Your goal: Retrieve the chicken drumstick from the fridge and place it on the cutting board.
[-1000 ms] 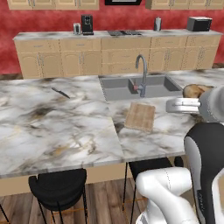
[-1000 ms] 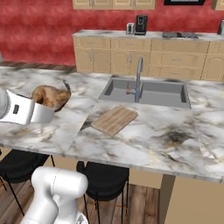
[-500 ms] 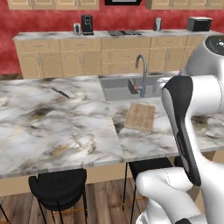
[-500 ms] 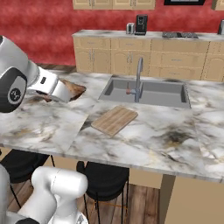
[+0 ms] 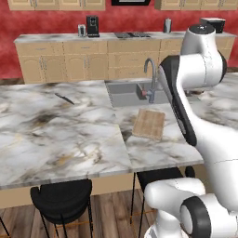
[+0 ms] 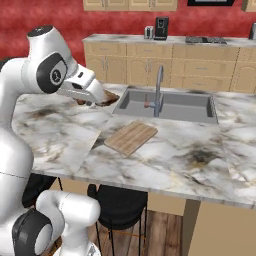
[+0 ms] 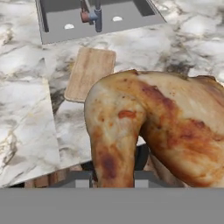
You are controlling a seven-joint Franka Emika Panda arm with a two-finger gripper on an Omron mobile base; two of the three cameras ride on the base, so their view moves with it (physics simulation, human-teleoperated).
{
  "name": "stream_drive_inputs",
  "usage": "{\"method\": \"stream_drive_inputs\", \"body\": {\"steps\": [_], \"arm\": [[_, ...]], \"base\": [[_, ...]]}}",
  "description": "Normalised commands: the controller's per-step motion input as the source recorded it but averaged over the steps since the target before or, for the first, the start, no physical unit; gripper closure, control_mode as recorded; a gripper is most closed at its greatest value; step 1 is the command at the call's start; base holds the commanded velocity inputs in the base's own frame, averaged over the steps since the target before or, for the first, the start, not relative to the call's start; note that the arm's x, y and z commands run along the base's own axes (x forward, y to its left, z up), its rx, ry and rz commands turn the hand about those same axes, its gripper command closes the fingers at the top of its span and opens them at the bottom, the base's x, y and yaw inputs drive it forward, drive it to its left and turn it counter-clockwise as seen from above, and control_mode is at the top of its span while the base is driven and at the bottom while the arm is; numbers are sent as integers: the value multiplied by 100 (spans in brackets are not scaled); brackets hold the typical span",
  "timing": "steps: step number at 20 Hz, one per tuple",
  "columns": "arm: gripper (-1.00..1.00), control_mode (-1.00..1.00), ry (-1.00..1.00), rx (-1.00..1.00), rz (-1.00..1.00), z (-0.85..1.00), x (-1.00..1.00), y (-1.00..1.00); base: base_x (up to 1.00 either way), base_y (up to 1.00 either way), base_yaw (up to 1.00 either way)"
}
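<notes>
Since the arm has been swung across toward the counter, the drumstick is now held clamped in the gripper above the counter's edge, short of the board, placement pending.

A: What is filling the foreground?
B: The chicken drumstick, glossy and golden-brown, is rising from the bottom edge.
A: And beyond it?
B: The cutting board is lying on the marble counter, near the sink.
</notes>
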Motion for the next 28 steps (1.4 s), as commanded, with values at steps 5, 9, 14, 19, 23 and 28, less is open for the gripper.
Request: {"method": "stream_drive_inputs", "body": {"steps": [5,9,14,19,23,28], "arm": [[100,-100,2,0,-9,-58,87,-5],[100,-100,6,0,-7,-51,85,0],[100,-100,5,15,0,-22,71,-7],[100,-100,12,14,0,-38,65,-22],[100,-100,15,0,0,-44,47,-7],[100,-100,1,0,0,-42,64,0]], "base": [[0,0,0],[0,0,0],[0,0,0],[0,0,0],[0,0,0],[0,0,0]]}}
